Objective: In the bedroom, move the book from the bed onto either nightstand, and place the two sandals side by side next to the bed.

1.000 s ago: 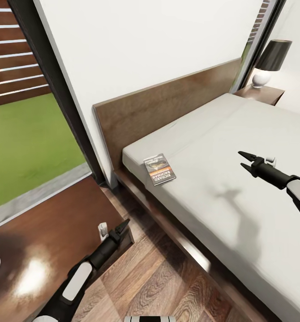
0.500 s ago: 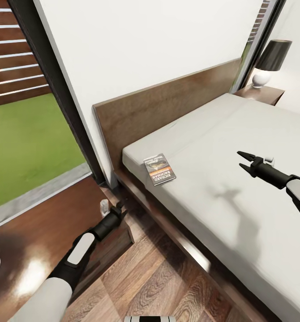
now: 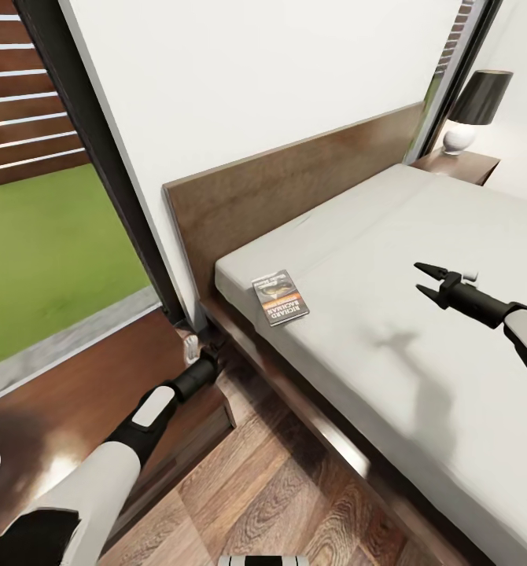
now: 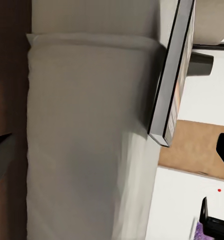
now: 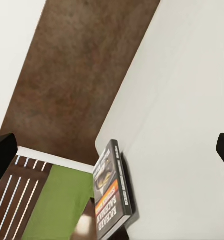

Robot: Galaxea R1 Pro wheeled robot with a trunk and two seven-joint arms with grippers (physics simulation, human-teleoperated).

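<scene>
Near the head corner of the bed (image 3: 421,369), on the plain off-white mattress, the book (image 3: 280,297) is lying flat with its cover up. It's a thin paperback: dark cover, some kind of picture in the upper half, an orange band with lettering lower down, and a dark spine. It sits just in from the mattress edge on the side facing the near nightstand (image 3: 75,417), a bit below the dark brown headboard (image 3: 295,185). From the right wrist view you can see the book (image 5: 112,197) side-on, flat against the mattress with the headboard behind it, and the left wrist view catches its edge (image 4: 169,75) too.

The right gripper (image 3: 422,281) hangs over the middle of the mattress, well apart from the book, fingers spread wide and pointed toward it. Nothing between them. Its shadow falls on the mattress below.

The left gripper (image 3: 209,355) is reaching over the glossy top of the near nightstand, right at the gap between that and the bed frame. Can't tell how its fingers are set from the head view, they're dark against dark wood there; the left wrist view shows them spread wide, one dark fingertip (image 4: 1,155) at each side edge.

Over on the far side of the bed there's a second nightstand (image 3: 460,165) with a lamp (image 3: 474,110) on it, black shade and white base. A black-framed window (image 3: 43,189) showing grass and a slatted fence sits beside the near nightstand.
</scene>
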